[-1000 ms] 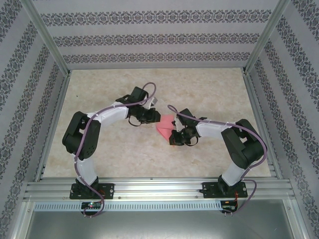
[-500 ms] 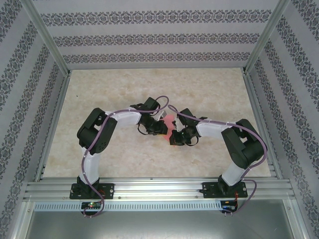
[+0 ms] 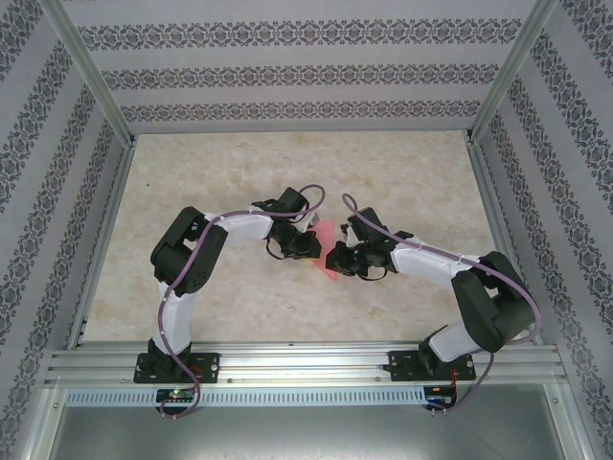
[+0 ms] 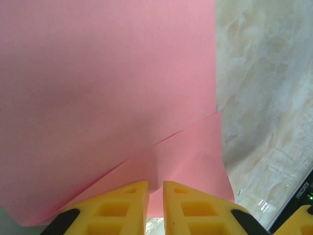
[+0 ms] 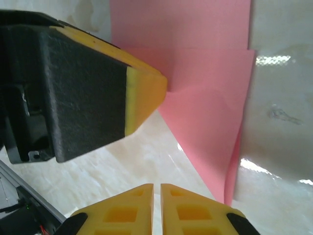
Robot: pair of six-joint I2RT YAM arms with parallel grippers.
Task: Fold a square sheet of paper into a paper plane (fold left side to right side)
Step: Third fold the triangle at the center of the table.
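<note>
The square sheet of paper (image 3: 329, 259) sits at frame centre in the top view. It is now just a narrow pink strip between the two grippers, where a second ago it lay as a wider pink patch with its left part uncovered. So your left gripper now hides the left part.

In the left wrist view the sheet (image 4: 98, 88) runs from upper left to centre. A second layer's edge cuts diagonally from lower left up to centre right, so there are two layers, not pressed flat as far as I can judge. In the right wrist view the sheet (image 5: 205, 98) is at upper right. Its lower flap looks lifted off the table (image 5: 98, 161), with shadow along its right edge.

Left gripper (image 4: 155, 196): your left arm has come down onto the sheet in the last second. The fingers are narrow with a thin slit, and the pink flap runs right into it, but it rests on the sheet without pinching it. In the right wrist view its tip touches the sheet at the layer edge, upper centre.

Right gripper (image 5: 156, 196): it is at bottom centre, fingers nearly together, with nothing between them and bare table beyond. It is just beside the sheet, not on it. In the top view its arm has stretched out toward lower right.

Meaning: the fold is midway, carried over but probably not creased yet. The right edges look a bit offset, so check alignment before you press.
</note>
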